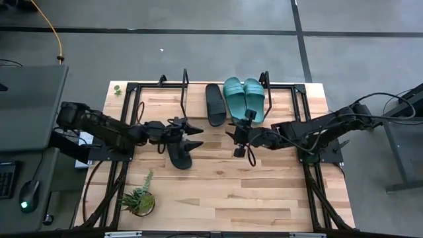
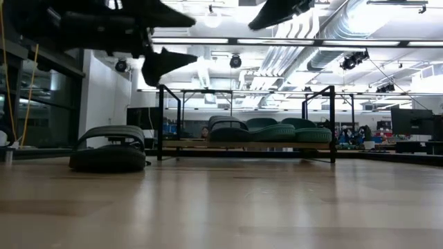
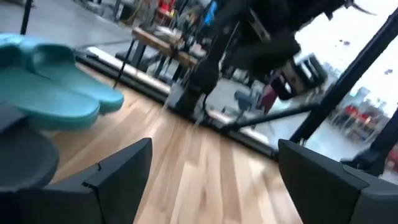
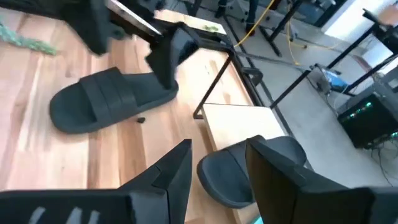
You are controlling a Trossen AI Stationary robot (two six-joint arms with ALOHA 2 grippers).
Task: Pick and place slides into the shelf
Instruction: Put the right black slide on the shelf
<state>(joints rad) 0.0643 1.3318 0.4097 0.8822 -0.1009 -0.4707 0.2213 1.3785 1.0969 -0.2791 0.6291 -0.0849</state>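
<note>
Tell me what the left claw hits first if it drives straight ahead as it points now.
Probably the right claw. The left claw, open, points across the table at it, above the loose black slide. The gap between looks free, though relative height is uncertain.

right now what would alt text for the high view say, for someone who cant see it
Top-down view of a wooden table: three slides, one black and two teal, lie on the shelf at the far edge, while a fourth black slide lies on the tabletop. The left gripper hangs open over that slide; the right gripper is open at mid-table.
</note>
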